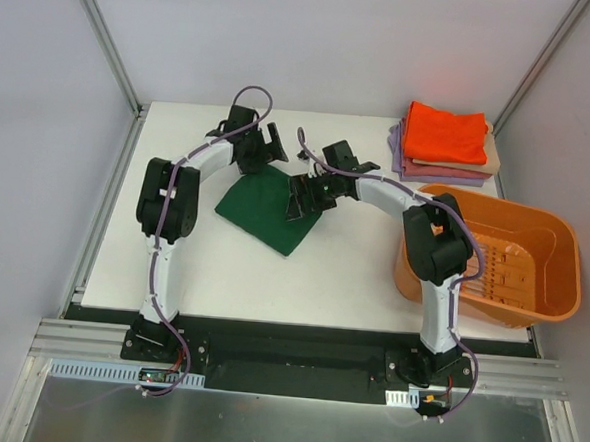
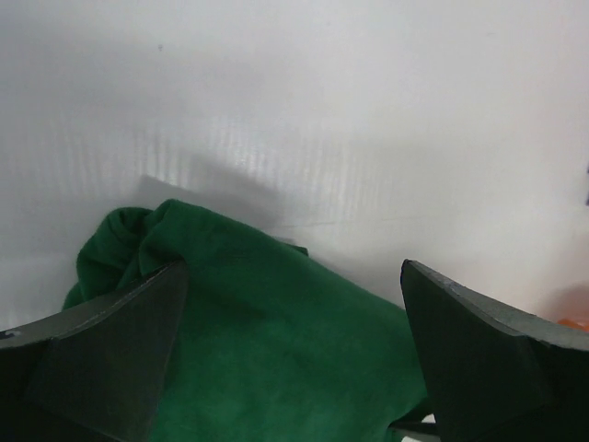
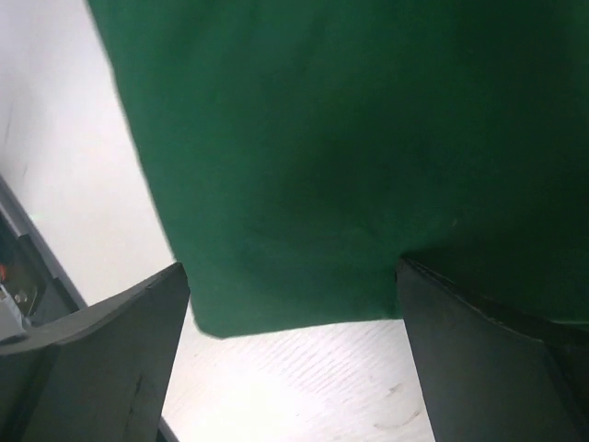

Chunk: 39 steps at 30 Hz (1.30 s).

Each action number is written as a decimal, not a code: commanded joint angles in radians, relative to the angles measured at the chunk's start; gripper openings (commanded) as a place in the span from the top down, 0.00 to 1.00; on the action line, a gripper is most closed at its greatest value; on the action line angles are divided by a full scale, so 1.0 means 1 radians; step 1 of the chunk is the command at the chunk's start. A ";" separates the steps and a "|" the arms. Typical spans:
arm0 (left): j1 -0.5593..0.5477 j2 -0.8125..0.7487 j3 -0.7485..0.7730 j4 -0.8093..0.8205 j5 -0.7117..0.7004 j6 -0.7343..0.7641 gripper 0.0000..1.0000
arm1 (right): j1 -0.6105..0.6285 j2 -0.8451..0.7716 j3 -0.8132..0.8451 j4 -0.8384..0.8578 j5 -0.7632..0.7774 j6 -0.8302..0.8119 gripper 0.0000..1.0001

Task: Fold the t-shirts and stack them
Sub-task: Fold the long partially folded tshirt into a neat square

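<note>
Roughly in the middle of the white worktop lies a dark green shirt. It is folded into a flat, compact four-sided shape and turned like a diamond, with one corner toward the arms and one away. The cloth is a deep, even green, soft and slightly fuzzy, with no print showing. In the left wrist view one end is bunched into a rounded lump, while the rest lies smooth. In the right wrist view a straight folded edge and one corner rest flat on the white surface.

The left hand is at the shirt's far corner, its two dark fingers spread wide with nothing pinched between them. The right hand is over the shirt's right edge, fingers also well apart, with green cloth showing between them but not gripped.

In the far right corner sits a neat stack of folded shirts. A bright orange shirt is on top, with the edges of a tan shirt and a lavender shirt showing beneath it. Just beside the stack, on its near side, stands an orange plastic basket.
</note>
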 commanded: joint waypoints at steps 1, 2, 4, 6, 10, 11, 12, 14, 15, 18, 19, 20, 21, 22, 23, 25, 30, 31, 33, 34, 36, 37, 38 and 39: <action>0.020 0.000 -0.020 -0.015 -0.054 0.006 0.01 | -0.035 0.057 0.069 -0.010 -0.013 0.029 0.04; 0.024 -0.003 -0.043 -0.018 -0.052 -0.002 0.01 | -0.038 0.058 0.067 -0.008 -0.007 0.026 0.04; 0.027 -0.031 -0.115 -0.021 -0.052 -0.021 0.01 | -0.049 0.057 0.063 -0.022 0.016 0.017 0.04; 0.026 -0.077 -0.204 -0.021 -0.043 -0.036 0.01 | -0.055 0.048 0.054 -0.042 0.025 -0.002 0.04; 0.006 -0.239 -0.400 -0.020 -0.060 -0.054 0.01 | -0.058 -0.008 0.011 -0.098 0.058 -0.066 0.04; -0.005 -0.282 -0.455 -0.020 -0.086 -0.056 0.01 | -0.059 -0.031 -0.008 -0.106 0.063 -0.083 0.04; -0.016 -0.332 -0.500 -0.020 -0.103 -0.062 0.01 | -0.059 -0.051 -0.032 -0.114 0.071 -0.092 0.04; -0.034 -0.418 -0.580 -0.012 -0.138 -0.070 0.01 | -0.059 -0.100 -0.064 -0.135 0.091 -0.106 0.04; -0.042 -0.455 -0.609 -0.017 -0.156 -0.068 0.01 | -0.056 -0.123 -0.081 -0.140 0.109 -0.105 0.04; -0.054 -0.544 -0.640 -0.006 -0.210 -0.054 0.01 | -0.053 -0.216 -0.124 -0.142 0.161 -0.100 0.04; -0.053 -0.563 -0.631 -0.008 -0.230 -0.047 0.01 | -0.050 -0.253 -0.132 -0.142 0.193 -0.095 0.04; -0.053 -0.581 -0.614 -0.008 -0.235 -0.035 0.01 | -0.046 -0.285 -0.132 -0.148 0.216 -0.095 0.04; -0.053 -0.607 -0.602 -0.008 -0.232 -0.024 0.01 | -0.042 -0.329 -0.129 -0.157 0.252 -0.086 0.04; -0.053 -0.635 -0.594 -0.008 -0.227 -0.022 0.01 | -0.038 -0.372 -0.132 -0.157 0.284 -0.082 0.04; -0.053 -0.667 -0.594 -0.008 -0.230 -0.021 0.01 | -0.033 -0.426 -0.138 -0.154 0.317 -0.082 0.04; -0.053 -0.741 -0.612 -0.008 -0.258 -0.015 0.01 | -0.027 -0.546 -0.179 -0.105 0.374 -0.050 0.04; -0.053 -0.951 -0.744 -0.008 -0.343 -0.024 0.01 | -0.099 -0.836 -0.473 0.266 0.372 0.150 0.04; -0.053 -0.991 -0.778 -0.008 -0.357 -0.027 0.01 | -0.114 -0.857 -0.523 0.356 0.367 0.159 0.04; -0.053 -1.083 -0.851 -0.009 -0.397 -0.047 0.01 | -0.131 -0.870 -0.578 0.438 0.368 0.159 0.04; -0.053 -1.119 -0.891 -0.009 -0.426 -0.062 0.01 | -0.137 -0.862 -0.582 0.435 0.341 0.159 0.04; -0.051 -1.205 -0.988 -0.014 -0.480 -0.109 0.01 | -0.139 -0.832 -0.571 0.399 0.275 0.199 0.04; -0.051 -1.247 -1.026 -0.015 -0.509 -0.135 0.01 | -0.141 -0.807 -0.556 0.374 0.237 0.210 0.04; -0.051 -1.284 -1.063 -0.015 -0.549 -0.157 0.01 | -0.139 -0.780 -0.533 0.342 0.226 0.231 0.04; -0.051 -1.320 -1.085 -0.015 -0.576 -0.168 0.01 | -0.136 -0.744 -0.511 0.292 0.227 0.260 0.04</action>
